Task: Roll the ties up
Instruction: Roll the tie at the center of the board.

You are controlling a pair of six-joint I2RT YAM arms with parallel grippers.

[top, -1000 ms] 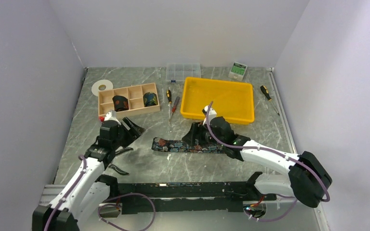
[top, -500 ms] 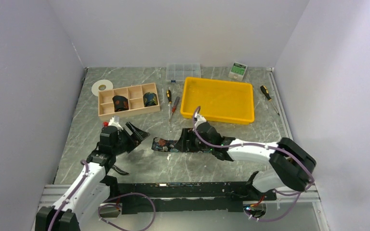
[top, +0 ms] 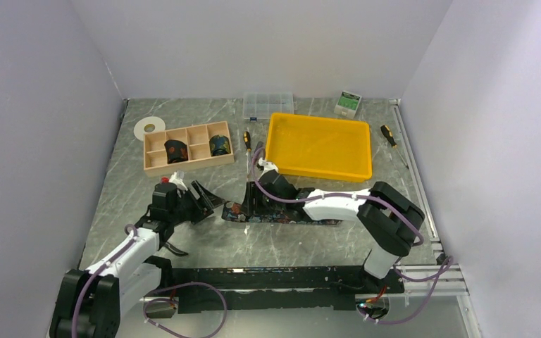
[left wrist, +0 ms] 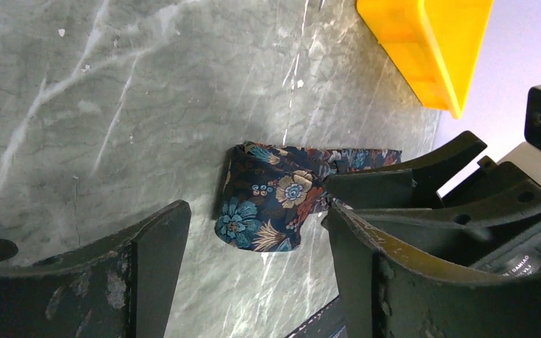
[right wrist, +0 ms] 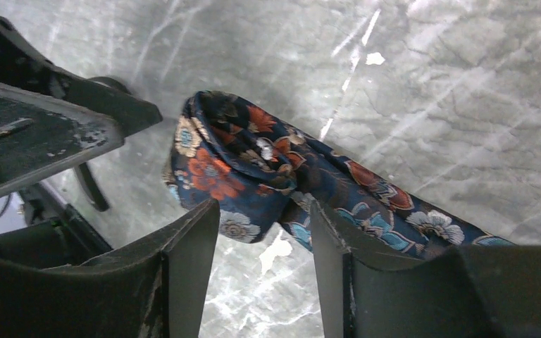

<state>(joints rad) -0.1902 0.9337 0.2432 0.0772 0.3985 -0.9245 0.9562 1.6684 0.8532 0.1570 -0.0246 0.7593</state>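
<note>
Change: the right gripper (top: 249,206) has slid left along the tie (top: 299,217) to its curled end, jaws narrowing.
Right grip: the fold sits between half-closed jaws; pinched or not, unclear.
Left gripper (top: 208,196): wide, empty, just beside that end.
Tie: flat on the table (top: 183,239).
Meaning: rolling is probably starting.

A folded end of the floral tie (left wrist: 268,204) is seen lying on the marbled table (left wrist: 113,105), framed by the widely parted left pincer (left wrist: 253,236). It is met from the right by the right pincer (left wrist: 338,190). A yellow tray (left wrist: 423,49) is seen beyond.
</note>
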